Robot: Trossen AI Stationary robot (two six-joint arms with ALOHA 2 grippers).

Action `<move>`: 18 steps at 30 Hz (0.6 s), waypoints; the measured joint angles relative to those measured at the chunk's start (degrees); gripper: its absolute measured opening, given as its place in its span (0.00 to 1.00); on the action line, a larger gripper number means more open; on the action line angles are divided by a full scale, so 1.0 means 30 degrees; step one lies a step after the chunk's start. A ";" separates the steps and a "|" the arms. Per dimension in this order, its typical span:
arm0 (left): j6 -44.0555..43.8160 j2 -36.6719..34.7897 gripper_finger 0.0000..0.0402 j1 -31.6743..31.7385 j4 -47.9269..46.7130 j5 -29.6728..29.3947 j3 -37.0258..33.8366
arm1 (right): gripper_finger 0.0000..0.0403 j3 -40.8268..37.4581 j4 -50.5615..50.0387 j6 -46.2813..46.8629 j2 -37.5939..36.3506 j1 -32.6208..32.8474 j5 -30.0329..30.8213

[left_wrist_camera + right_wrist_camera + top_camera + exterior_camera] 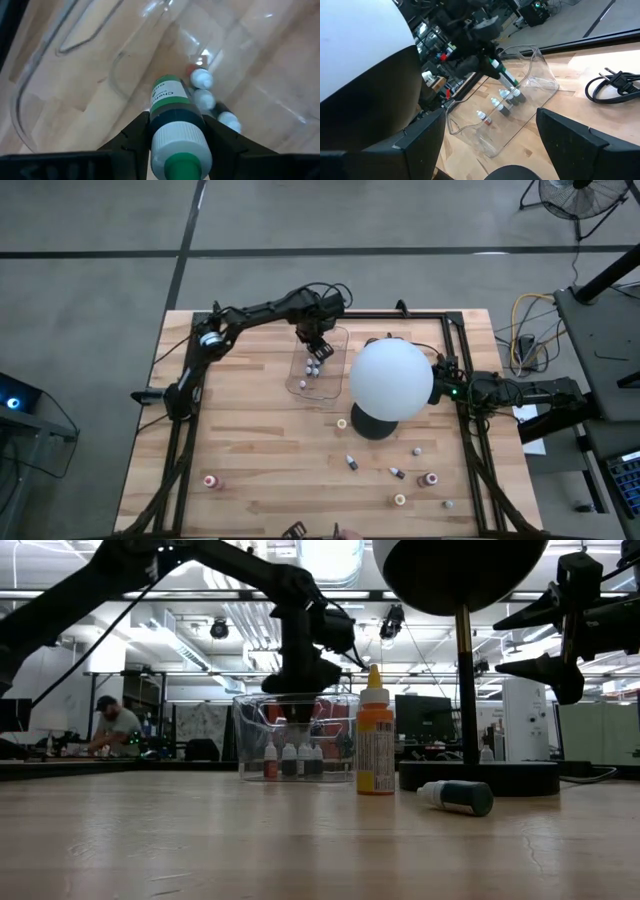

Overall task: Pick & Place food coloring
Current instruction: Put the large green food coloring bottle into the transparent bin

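Note:
My left gripper [315,345] is above the clear plastic tray [300,380] near the table's far edge and is shut on a green food coloring bottle [172,107]. The bottle's white cap with a green tip faces the wrist. Four white-capped bottles [205,97] stand on their bases in the tray, and they also show in the low view as bottles in the tray [290,760]. My right gripper [495,150] is open and waits beside the white globe [390,378] on the table's right. My left gripper pinches the green bottle between its two fingers [132,137] at the upper body [175,122], just below the white cap. The fingers come from above, straight down into the tray. The bottle is upright with its base end lowest, inside the tray walls. I cannot tell whether the base touches the tray floor.
Several small bottles are scattered on the near right of the table [397,473], and one sits near the left corner [210,481]. An orange bottle [375,745] stands upright and a dark green one [455,797] lies on its side. The globe's black base [372,423] stands mid-table.

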 joint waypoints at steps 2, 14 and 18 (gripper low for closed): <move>-0.0140 0.0254 0.29 0.0075 0.0143 -0.0928 -0.0037 | 0.75 -0.0004 0.0000 0.0000 0.0000 0.0000 0.0007; 0.0057 0.0669 0.29 0.0241 0.1128 -0.1728 -0.0248 | 0.75 -0.0004 -0.0002 -0.0005 0.0000 0.0000 0.0001; 0.0042 0.0652 0.41 0.0246 0.1118 -0.1721 -0.0248 | 0.75 -0.0006 0.0000 -0.0006 0.0000 0.0000 0.0000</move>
